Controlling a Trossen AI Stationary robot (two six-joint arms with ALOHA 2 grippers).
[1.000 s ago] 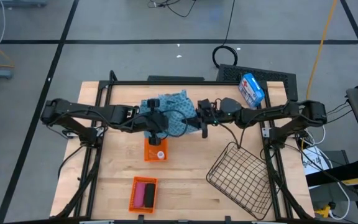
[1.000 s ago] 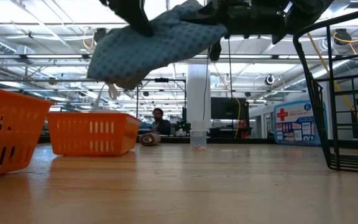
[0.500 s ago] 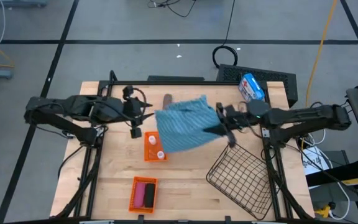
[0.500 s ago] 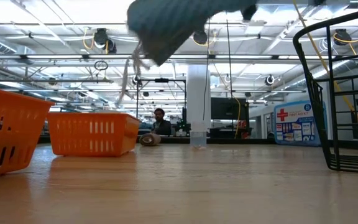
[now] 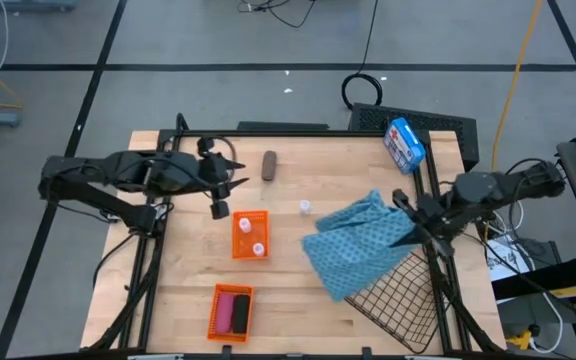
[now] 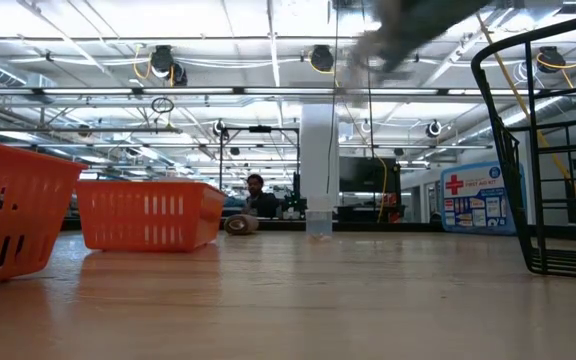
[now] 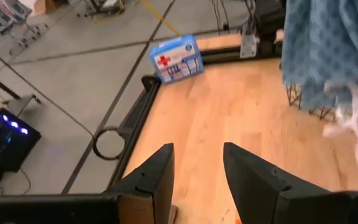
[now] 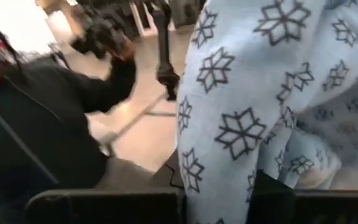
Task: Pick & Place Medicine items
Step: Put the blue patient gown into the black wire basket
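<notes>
Right gripper (image 5: 408,212), clenched on a blue patterned cloth (image 5: 358,243), holds it above the wire basket (image 5: 393,295) at the counter's (image 5: 298,320) right side. Left gripper (image 5: 219,202), jaws apart and grasping nothing, hangs over the far left. Brown cylinder (image 5: 269,165) lies far centre; one white vial (image 5: 305,206) stands mid-counter. Two white vials (image 5: 252,238) sit in the middle orange bin (image 5: 250,235); pink cylinder (image 5: 224,311) and black cylinder (image 5: 239,312) lie in the near orange bin (image 5: 230,311).
</notes>
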